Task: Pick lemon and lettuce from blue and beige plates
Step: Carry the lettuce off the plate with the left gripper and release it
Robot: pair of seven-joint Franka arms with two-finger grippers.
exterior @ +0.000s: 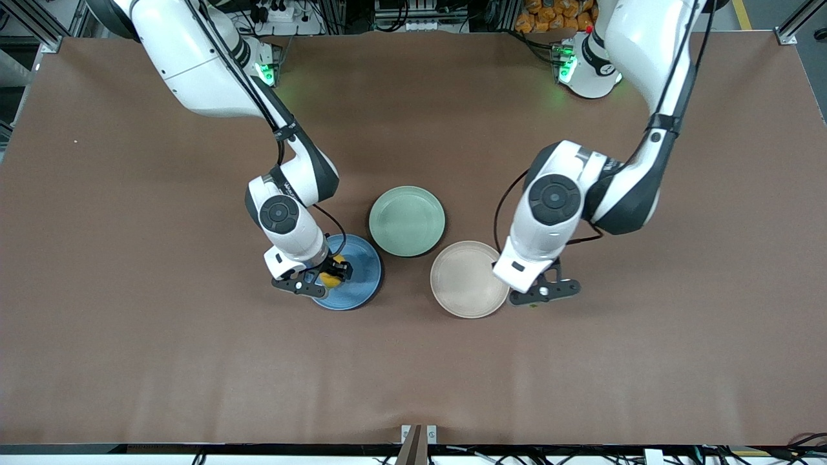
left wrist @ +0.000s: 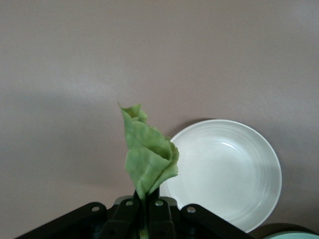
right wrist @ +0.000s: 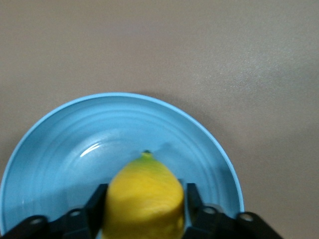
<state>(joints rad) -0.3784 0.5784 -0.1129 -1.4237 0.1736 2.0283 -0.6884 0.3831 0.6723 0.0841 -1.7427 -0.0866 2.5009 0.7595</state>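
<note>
The yellow lemon (right wrist: 144, 196) is over the blue plate (right wrist: 65, 144), and my right gripper (right wrist: 144, 204) is closing on it, one finger on each side. In the front view the lemon (exterior: 331, 276) and right gripper (exterior: 333, 271) are above the blue plate, a little left of its centre. My left gripper (left wrist: 146, 205) is shut on the stem end of the green lettuce (left wrist: 148, 154), which stands up from the jaws. The left gripper (exterior: 537, 297) hangs over the table just beside the bare beige plate (exterior: 468, 279), also seen as a pale plate (left wrist: 229, 169) in the left wrist view.
A mint-green plate (exterior: 407, 221) with nothing on it sits between the two arms, farther from the front camera than the blue and beige plates and close to both. Brown tabletop spreads wide around the three plates.
</note>
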